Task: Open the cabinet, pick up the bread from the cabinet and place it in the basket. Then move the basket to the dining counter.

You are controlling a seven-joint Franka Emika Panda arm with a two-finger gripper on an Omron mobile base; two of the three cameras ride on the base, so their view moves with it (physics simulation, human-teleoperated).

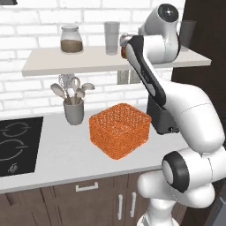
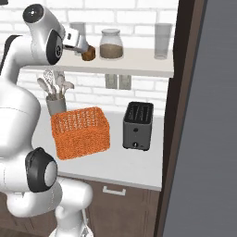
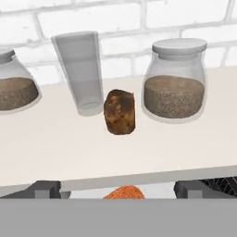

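The bread, a small dark-brown lump, stands on the white cabinet shelf between a tall empty glass and a glass jar of brown grains. My gripper is open and faces the bread from the shelf's front edge, short of it, with nothing between its fingers. From the right base view the gripper is raised at shelf height with the bread just past its tips. The orange mesh basket sits on the worktop below, empty. The dining counter is out of view.
A second jar stands further left on the shelf. A dark upright panel stands at the right. On the worktop are a dark toaster, a grey utensil holder and a black hob.
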